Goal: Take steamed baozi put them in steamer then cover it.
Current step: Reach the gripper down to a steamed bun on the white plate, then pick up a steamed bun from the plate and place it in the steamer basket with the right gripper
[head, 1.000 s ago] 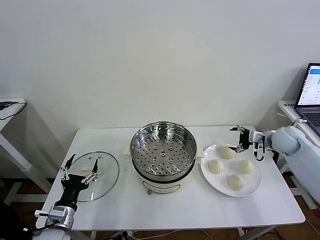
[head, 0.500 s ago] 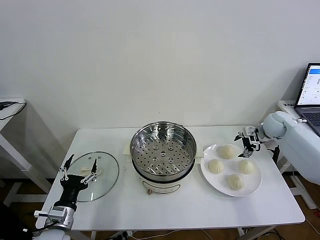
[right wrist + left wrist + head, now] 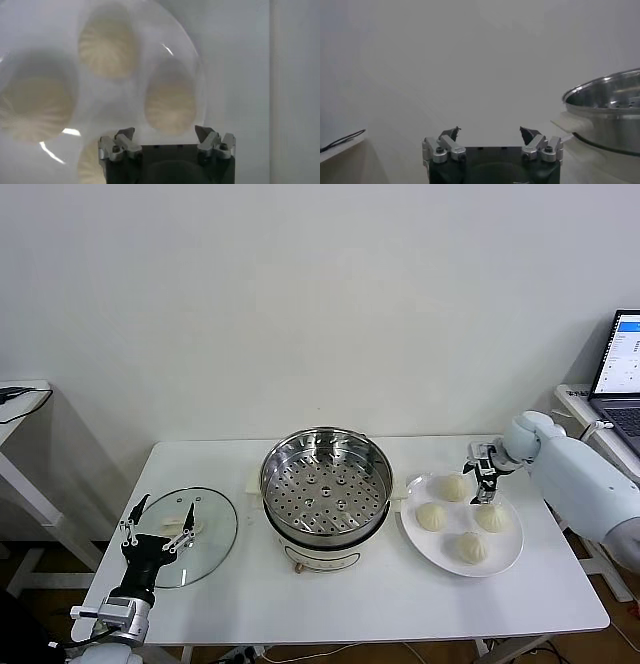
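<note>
The spread right pincer [image 3: 487,476] is poised just right of the plate's back steamed baozi.

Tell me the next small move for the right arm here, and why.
Probably lower the open right end effector leftward over the back bun and close. All four baozi are on the plate, the steamer tray is bare, and the wrist view shows that bun between its fingertips.
</note>
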You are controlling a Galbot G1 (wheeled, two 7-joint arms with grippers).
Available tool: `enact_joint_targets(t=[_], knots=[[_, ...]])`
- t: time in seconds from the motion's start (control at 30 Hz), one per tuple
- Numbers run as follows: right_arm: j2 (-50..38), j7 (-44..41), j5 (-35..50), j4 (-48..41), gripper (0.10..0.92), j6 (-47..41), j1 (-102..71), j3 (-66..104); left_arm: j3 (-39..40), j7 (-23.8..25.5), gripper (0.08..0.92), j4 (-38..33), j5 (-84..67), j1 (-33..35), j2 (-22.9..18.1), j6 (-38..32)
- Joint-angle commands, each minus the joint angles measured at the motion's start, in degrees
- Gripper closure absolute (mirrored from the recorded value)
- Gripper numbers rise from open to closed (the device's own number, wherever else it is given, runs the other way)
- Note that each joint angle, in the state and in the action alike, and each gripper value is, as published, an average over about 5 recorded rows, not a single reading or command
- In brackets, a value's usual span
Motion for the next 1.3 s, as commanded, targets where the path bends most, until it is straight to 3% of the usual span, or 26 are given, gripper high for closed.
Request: enact_joint_targets(t=[0.03,0.5,0.87,1.1,1.3], knots=[[3.2,1.7,-2.0,-3.3,0.203,0.1,0.3,-0.1,0.0,0.0,0.177,0.2,0.1,0.0,0.0,-0.1],[3.4,0.4,-2.4,-2.8,0.205,-0.1,-0.3,-0.1,-0.3,0.0,0.177,0.5,0.2,0.0,-0.1,-0.3],[2.3,0.1,-1.2,-0.7,0.311,0.0,-0.1,-0.8,-0.4,0.0,0.177,0.5,0.2,-0.1,-0.2,-0.4],[-4.6,-1.3,5.7,9.7,0.321,-0.5,3.3,-6.0,-0.6,-0.1,0.177,0.3,0.2,0.1,-0.2,-0.3],[-11.7,-4.2,14.5,21.3,0.321,3.5,17.0,-17.5,-0.3,-0.1,0.177,-0.3,0.2,0.2,0.0,-0.1]])
